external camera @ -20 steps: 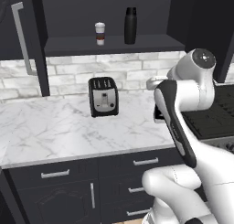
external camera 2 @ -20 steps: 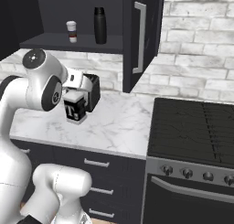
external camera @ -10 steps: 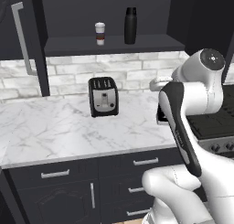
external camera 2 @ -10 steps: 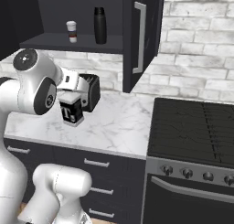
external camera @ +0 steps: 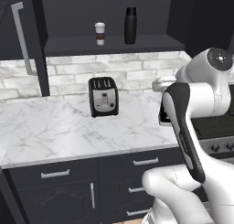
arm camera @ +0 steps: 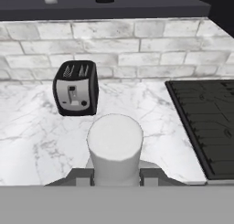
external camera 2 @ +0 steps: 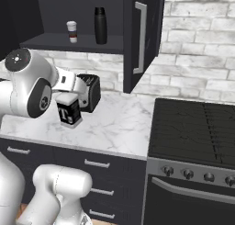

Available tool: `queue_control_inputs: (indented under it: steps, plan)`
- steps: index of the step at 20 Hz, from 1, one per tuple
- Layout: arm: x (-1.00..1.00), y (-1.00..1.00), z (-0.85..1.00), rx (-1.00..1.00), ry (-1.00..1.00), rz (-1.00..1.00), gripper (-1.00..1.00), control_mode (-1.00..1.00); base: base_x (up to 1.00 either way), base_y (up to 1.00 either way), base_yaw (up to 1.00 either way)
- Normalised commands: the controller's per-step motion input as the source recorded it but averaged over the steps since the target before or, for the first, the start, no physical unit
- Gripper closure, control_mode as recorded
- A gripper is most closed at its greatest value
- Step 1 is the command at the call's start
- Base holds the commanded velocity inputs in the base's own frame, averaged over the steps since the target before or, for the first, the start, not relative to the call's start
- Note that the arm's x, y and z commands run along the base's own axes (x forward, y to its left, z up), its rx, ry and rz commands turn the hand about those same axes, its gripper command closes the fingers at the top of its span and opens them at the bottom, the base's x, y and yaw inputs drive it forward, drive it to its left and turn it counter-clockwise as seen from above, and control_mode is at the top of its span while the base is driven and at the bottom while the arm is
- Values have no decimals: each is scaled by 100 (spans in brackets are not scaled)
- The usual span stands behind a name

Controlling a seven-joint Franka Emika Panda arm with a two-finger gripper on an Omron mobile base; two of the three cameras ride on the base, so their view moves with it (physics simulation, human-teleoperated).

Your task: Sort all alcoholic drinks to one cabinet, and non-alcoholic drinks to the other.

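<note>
Two non-alcoholic drinks stand on the single shelf of the open near-black wall cabinet (external camera: 109,47): a small white paper coffee cup with a brown band and lid (external camera: 100,34) on the left, and a taller plain black cylindrical flask (external camera: 130,25) just to its right, apart from it. You see the same pair in the right base view, cup (external camera 2: 71,31) and flask (external camera 2: 100,25), beside the cabinet's tall flat door with its long silver bar handle (external camera 2: 140,38).

Your two-finger gripper (arm camera: 115,176) is closed on a squat pale bottle with a black label bearing a white letter (external camera 2: 69,109), held upright above the white marble counter (external camera 2: 119,125). In the hand view the bottle's pale top (arm camera: 114,143) rises between the fingertips.

A black-and-silver toaster (external camera: 103,96) sits on the counter near the brick wall, behind the held bottle. To the right of the counter lies a black stove top (external camera 2: 197,130) with a row of knobs along its front.
</note>
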Motion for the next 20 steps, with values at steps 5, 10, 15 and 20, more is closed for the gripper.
queue_control_inputs:
  steps: [5,10,15,20]
  plan:
    - [-18,0,8,0,0,0,100,-100,0,0,0]
    - [-18,0,5,0,0,0,100,-100,0,0,0]
    - [-14,0,1,0,0,0,100,-100,0,0,0]
    - [-12,0,0,0,0,0,100,-100,0,0,0]
